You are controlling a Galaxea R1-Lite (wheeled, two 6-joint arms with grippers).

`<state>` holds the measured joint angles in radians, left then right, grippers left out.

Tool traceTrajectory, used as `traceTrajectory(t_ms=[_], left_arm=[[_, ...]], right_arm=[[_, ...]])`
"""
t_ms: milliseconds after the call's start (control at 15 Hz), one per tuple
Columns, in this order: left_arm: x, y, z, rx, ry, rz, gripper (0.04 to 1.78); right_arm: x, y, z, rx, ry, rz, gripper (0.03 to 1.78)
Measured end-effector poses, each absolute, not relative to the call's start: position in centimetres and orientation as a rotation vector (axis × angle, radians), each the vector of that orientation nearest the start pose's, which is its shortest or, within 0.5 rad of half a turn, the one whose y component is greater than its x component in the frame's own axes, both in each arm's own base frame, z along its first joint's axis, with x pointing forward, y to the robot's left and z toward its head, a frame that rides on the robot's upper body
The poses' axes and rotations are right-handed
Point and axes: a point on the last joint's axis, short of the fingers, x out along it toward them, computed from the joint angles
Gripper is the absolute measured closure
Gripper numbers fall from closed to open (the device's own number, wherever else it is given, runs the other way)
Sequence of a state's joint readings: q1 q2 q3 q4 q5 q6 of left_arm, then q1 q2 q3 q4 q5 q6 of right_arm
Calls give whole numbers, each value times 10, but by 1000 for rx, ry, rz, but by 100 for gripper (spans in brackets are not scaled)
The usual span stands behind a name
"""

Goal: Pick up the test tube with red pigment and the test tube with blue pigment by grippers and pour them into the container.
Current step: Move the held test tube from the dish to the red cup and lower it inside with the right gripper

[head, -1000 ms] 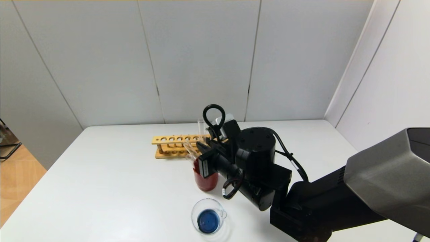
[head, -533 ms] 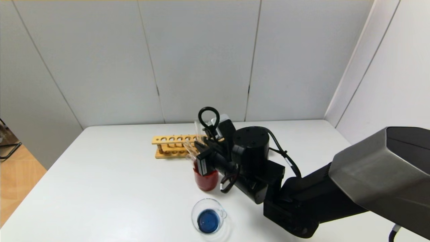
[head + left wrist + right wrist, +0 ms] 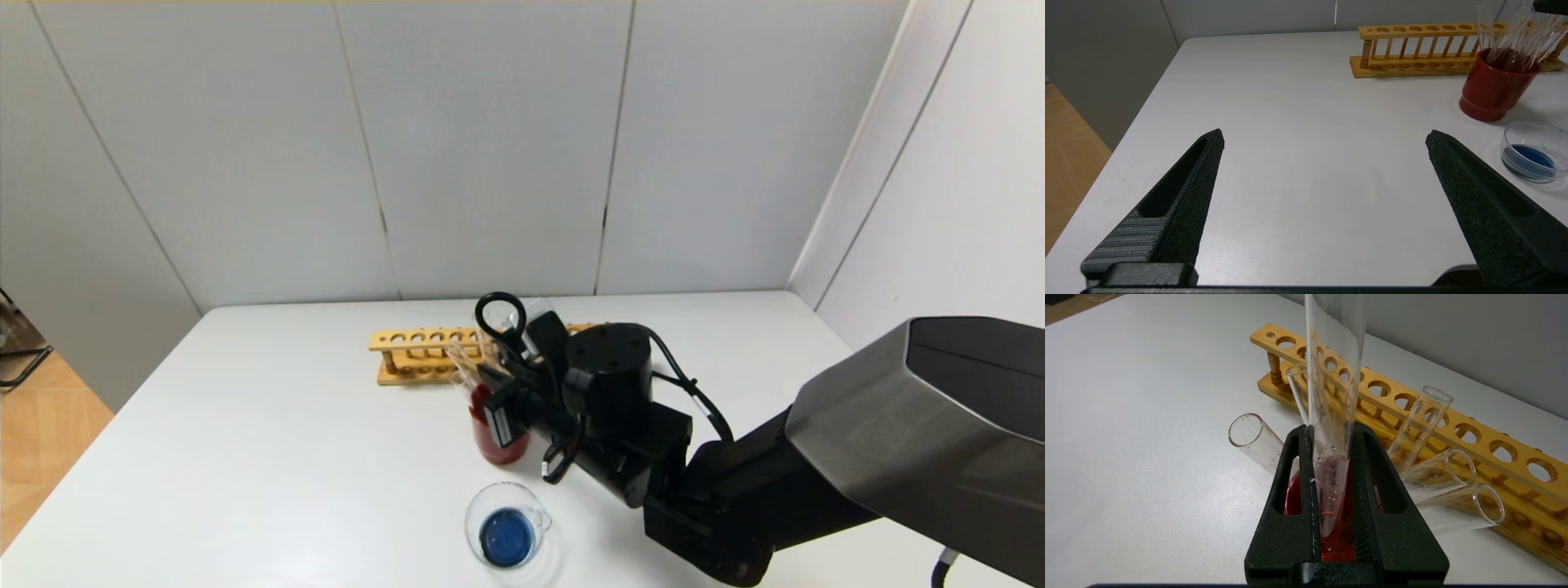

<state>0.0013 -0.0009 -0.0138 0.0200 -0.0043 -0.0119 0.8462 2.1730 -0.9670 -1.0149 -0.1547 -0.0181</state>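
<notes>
My right gripper is shut on a slim clear glass tube, held upright with its round end down inside the dark red cup. The tube shows only droplets; I see no blue or red liquid in it. Neither the red-pigment tube nor the blue-pigment tube can be made out. The clear glass container stands in front of the red cup and holds blue liquid. My left gripper is open and empty over the table's left part, out of the head view.
Several colourless tubes lean in the red cup. An empty wooden tube rack stands just behind the cup. The right arm crosses the table's right front.
My right gripper has come down and slightly nearer with the tube, bringing its lower end into the red cup. The container and rack have not moved.
</notes>
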Motion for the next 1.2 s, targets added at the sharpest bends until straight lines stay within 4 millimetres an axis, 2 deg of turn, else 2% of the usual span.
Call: traceTrajectory(t_ms=[800,1000,1200], left_arm=[[-24,0,77,-12,5,-3,7],[-24,0,77,-12,5,-3,7],[-24,0,77,-12,5,-3,7]], right_arm=[[269,302,93,-143,140,724,147],[269,302,93,-145,141,725,129],[268,301,92,-146,145,723,86]])
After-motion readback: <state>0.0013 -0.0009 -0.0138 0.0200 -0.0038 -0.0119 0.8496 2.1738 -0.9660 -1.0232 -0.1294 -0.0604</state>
